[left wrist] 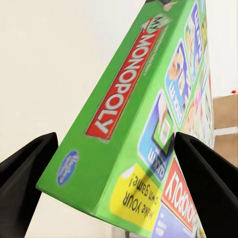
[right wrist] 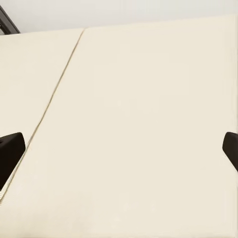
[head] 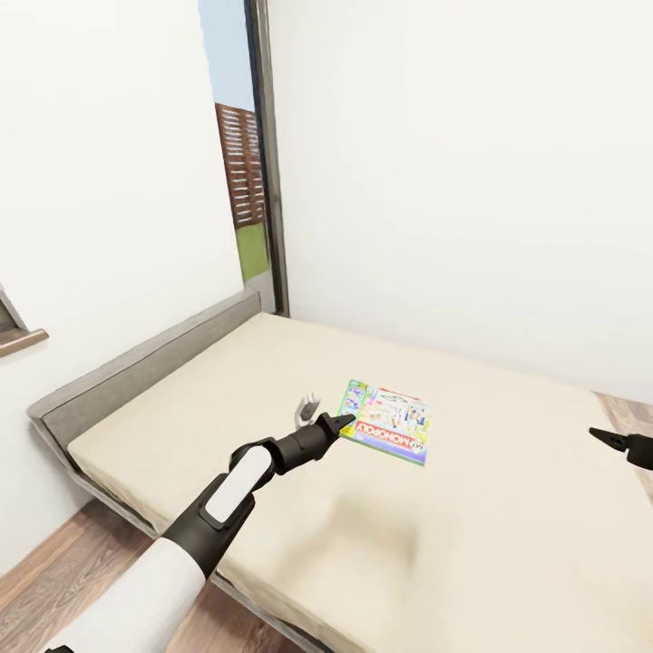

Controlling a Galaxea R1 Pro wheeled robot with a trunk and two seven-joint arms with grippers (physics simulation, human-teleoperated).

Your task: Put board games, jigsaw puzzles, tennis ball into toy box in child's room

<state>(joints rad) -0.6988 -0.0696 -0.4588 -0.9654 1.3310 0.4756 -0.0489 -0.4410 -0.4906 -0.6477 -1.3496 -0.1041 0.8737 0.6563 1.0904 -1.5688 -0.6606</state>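
The left gripper (head: 326, 419), its black fingers (left wrist: 25, 171) spread wide, grips the near corner of the flat white-and-green Monopoly game box (head: 387, 421) held above the cream mattress of the grey-framed bed (head: 508, 508). The right gripper (head: 606, 436) hovers released over bare mattress.

A wide bed (head: 508, 508) with a cream mattress and a low grey headboard (head: 136, 367) stood against white walls (head: 472, 172) on a wood-plank floor (head: 54, 571). In the corner behind it, a tall narrow window (head: 238, 145) with a dark frame showed blue sky, a brown slatted fence (head: 240, 163) and green grass outside. A wooden ledge (head: 18, 340) jutted from the wall beside the headboard.
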